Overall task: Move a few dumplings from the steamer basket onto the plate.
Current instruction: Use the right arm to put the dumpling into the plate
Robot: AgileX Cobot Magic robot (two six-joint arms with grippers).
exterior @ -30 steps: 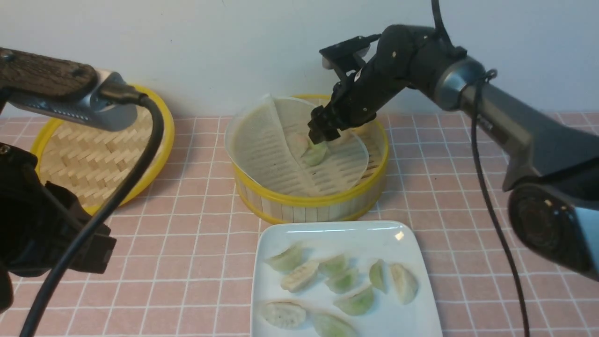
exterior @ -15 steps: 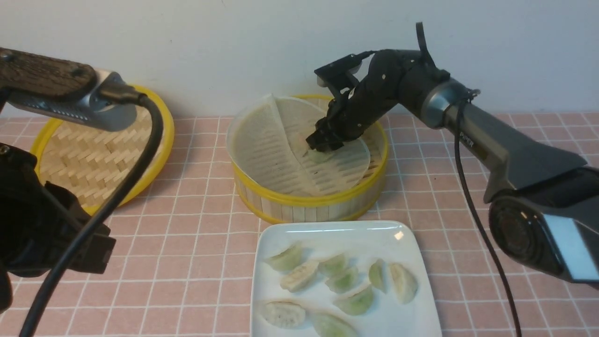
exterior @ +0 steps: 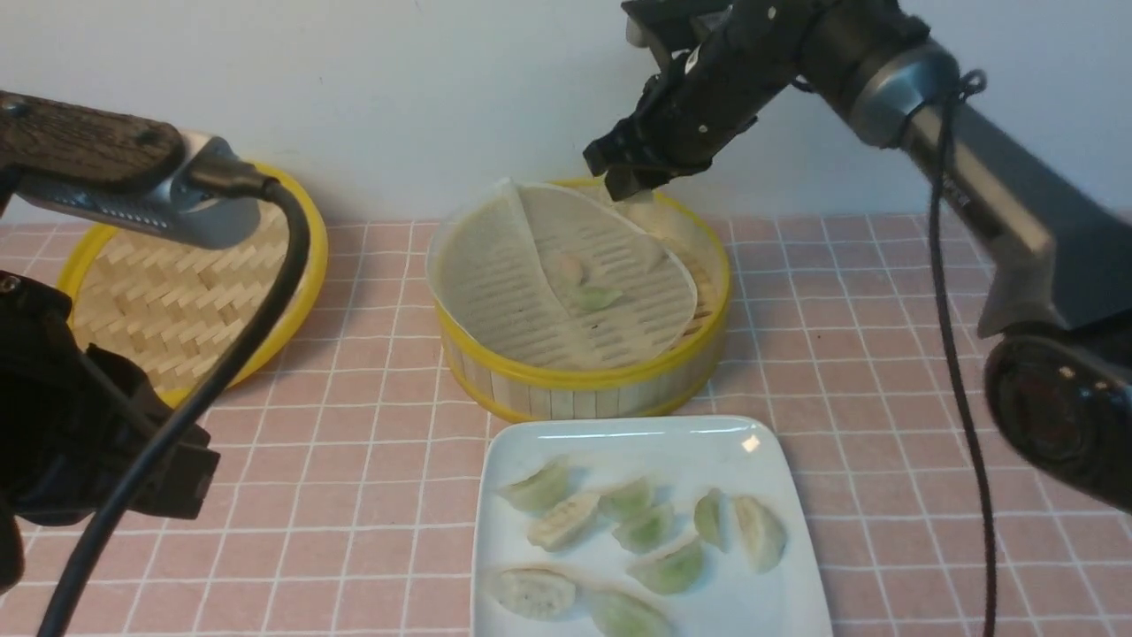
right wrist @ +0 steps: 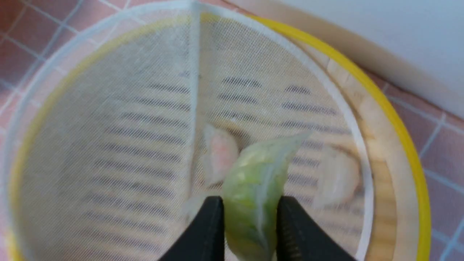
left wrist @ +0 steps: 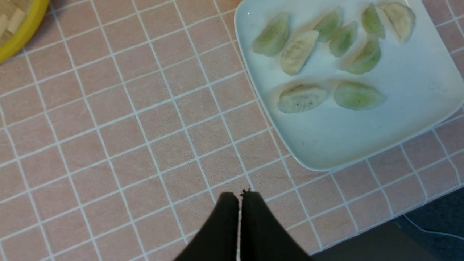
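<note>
My right gripper (exterior: 624, 180) hangs above the back rim of the steamer basket (exterior: 584, 376). In the right wrist view it (right wrist: 250, 201) is shut on a pale green dumpling (right wrist: 258, 168), which shows just under the fingertips in the front view (exterior: 638, 202). An off-white dumpling (exterior: 566, 265) and a green one (exterior: 597, 297) lie on the basket's white liner (exterior: 504, 283). The white square plate (exterior: 637, 435) in front holds several dumplings (exterior: 566, 520); it also shows in the left wrist view (left wrist: 362, 137). My left gripper (left wrist: 239, 196) is shut and empty above the tablecloth beside the plate.
The flat woven bamboo lid (exterior: 177, 292) lies at the back left; its yellow rim shows in the left wrist view (left wrist: 21, 36). A pink checked tablecloth (exterior: 371, 442) covers the table. The wall stands close behind the basket. The table's front edge (left wrist: 409, 203) is near the plate.
My right gripper dipped into the basket, shut on a green dumpling, then rose up and back with it. The left arm has not moved.
</note>
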